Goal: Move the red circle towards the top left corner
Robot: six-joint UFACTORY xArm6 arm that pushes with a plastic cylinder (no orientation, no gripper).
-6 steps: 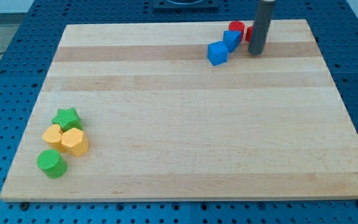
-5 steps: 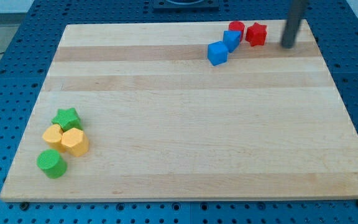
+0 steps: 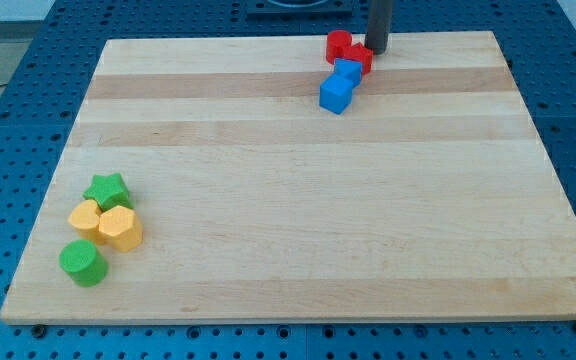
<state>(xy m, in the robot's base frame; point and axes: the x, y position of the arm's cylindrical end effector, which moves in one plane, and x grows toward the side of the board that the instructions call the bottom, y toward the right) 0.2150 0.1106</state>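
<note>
From the one camera view, my tip point(image 3: 377, 50) sits near the top edge of the table point(image 3: 298, 200), right of centre, pressed against the right side of a second red block point(image 3: 361, 58) whose shape I cannot make out. The rod has no fingers to open or close; it is a bare dark rod.

The red circle point(image 3: 338, 46) lies just left of that red block, touching it, close to the top edge and well apart from the top left corner.

Two blue blocks sit just below: the upper blue triangle point(image 3: 348, 72) touches the red blocks, and the lower blue cube point(image 3: 335, 94) adjoins it.

Near the bottom left corner, a green star point(image 3: 106, 189), two yellow blocks point(image 3: 86, 220) point(image 3: 120, 228) and a green cylinder point(image 3: 82, 262) cluster together.
</note>
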